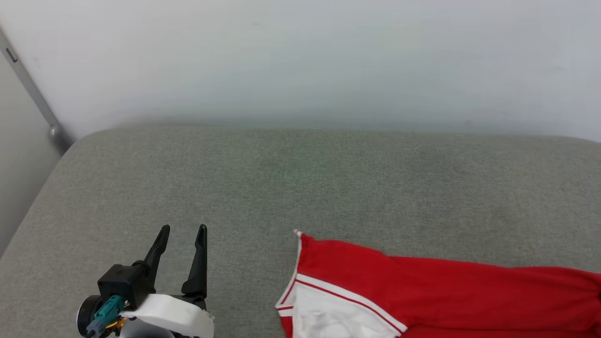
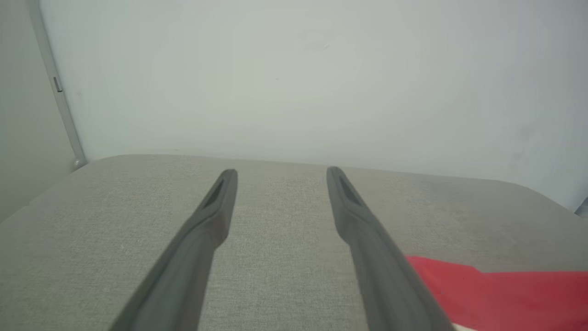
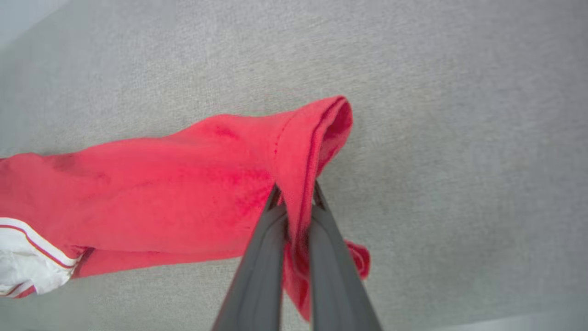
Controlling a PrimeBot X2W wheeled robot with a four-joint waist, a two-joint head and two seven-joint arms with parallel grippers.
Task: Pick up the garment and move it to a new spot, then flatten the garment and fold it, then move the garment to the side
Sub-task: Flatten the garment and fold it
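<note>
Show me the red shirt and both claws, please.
Red-and-white soft jersey shirt (image 1: 446, 291): head view, red body cloth.
Open left dark two-fingered claw (image 1: 183, 228): head view, between its fingertips.
Right claw (image 3: 296, 188): right wrist view, between tips pinching shirt.

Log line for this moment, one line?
right hand: shut on garment edge | left hand: open, empty | garment: rest lies on grey cushion

The red garment (image 1: 422, 286) with white striped-trim sleeve lies stretched out, one end pinched up.

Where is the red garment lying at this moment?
The garment lies on the grey cushion at the lower right of the head view, to the right of the open left gripper; the right gripper pinches its red edge.
</note>
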